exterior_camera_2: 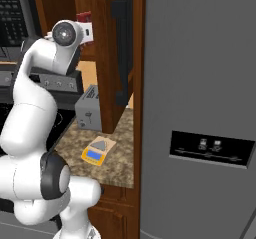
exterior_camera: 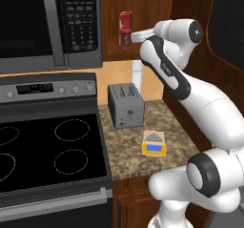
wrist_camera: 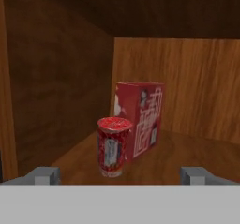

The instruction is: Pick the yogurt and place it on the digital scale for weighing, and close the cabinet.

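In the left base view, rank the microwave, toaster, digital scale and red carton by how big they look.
1. Microwave, by far.
2. Toaster.
3. Red carton and digital scale look about alike; the carton sits farther back in the cabinet, so no ranking between them.

The small dark red cylindrical yogurt cup [wrist_camera: 113,146] with a paler label stands upright on the shelf of the open reddish-brown wooden cabinet [wrist_camera: 56,87], just ahead of the hand, slightly left of centre. The flat yellow-orange digital scale [exterior_camera: 154,143] with grey plate and blue display lies on the counter far below the hand.
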